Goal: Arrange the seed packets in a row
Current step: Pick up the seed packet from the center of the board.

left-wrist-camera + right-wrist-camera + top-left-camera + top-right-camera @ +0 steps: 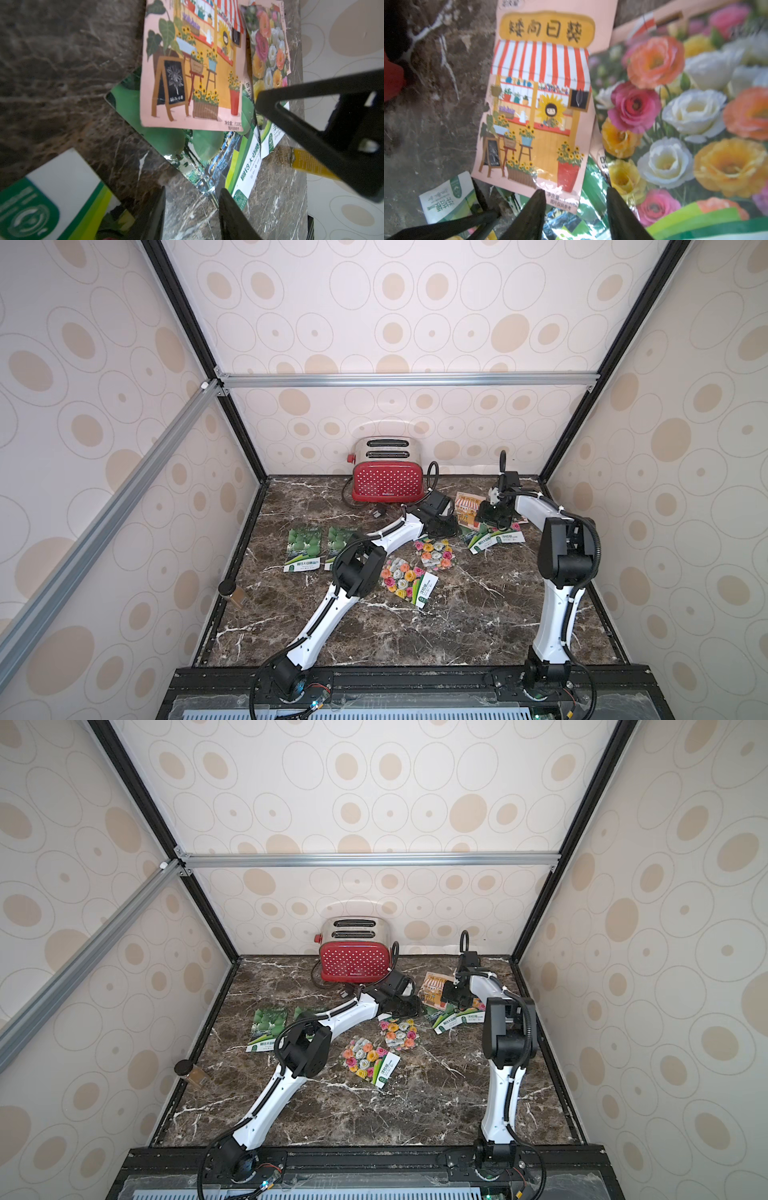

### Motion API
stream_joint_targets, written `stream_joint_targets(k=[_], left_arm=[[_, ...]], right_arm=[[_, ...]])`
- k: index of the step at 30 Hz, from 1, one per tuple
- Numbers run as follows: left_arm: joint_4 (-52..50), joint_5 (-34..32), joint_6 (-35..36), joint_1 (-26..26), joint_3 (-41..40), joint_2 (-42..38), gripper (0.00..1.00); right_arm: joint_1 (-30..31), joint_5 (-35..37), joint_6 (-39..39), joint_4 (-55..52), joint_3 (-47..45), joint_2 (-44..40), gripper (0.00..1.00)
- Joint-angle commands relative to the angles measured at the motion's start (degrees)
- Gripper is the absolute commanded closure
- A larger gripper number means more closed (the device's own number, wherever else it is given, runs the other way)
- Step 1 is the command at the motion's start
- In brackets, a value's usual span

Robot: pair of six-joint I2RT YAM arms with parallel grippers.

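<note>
The coming move turns on the overlapping pile at the far right of the dark marbled counter [415,635]. A pink glossy packet printed with a striped-awning shop [537,116] lies on top of a green gourd-print packet [166,141]. A multicoloured flower-print packet [675,124] overlaps them on the side toward the right wall. The right claw [575,193] hangs right over this pile, its two black fingers standing apart with nothing between them. In the right wrist view the shop packet's long axis runs straight ahead of that claw, with its near short edge lying just at the fingertips. Whether the tips touch the foil I cannot tell. The left claw [193,191] is likewise parted and empty. It sits beside the pile's near left corner, above bare counter and the gourd packet's shiny corner, so the shop packet lies ahead of it. The right arm is therefore the nearer one to the top packet, and a pinch across that short edge looks like the natural approach. The left claw is close enough that the two could crowd each other. Elsewhere, in a top view, two more green gourd-print packets [301,549] lie side by side at the left, and two flower-print packets [434,554] lie skewed mid-counter.
</note>
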Motion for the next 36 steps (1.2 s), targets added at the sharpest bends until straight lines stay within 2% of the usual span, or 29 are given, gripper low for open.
stream_joint_targets(k=[1,15,24,27,36], left_arm=[[-9.6,-1.6,-1.1,-0.2,-2.4,6.0,0.56],[-7.7,-0.9,-2.1,-0.2,-3.1,6.0,0.56],[-6.8,-0.2,-3.2,-0.3,-2.5,6.7,0.57],[-6.8,-0.1,-3.4,-0.3,-1.9,7.1,0.57],[-6.2,0.4,-3.7,-0.3,-1.7,8.2,0.58]], right_arm=[[-0.1,0.7,-2.5,-4.4,2.5,3.1,0.49],[0.0,-0.7,-3.7,-6.4,5.6,6.7,0.49],[0.0,-0.2,-4.0,-11.5,11.7,9.8,0.49],[0.0,-1.4,-3.3,-10.8,8.5,8.1,0.49],[0.5,-8.7,-1.7,-4.6,-9.1,-1.9,0.51]])
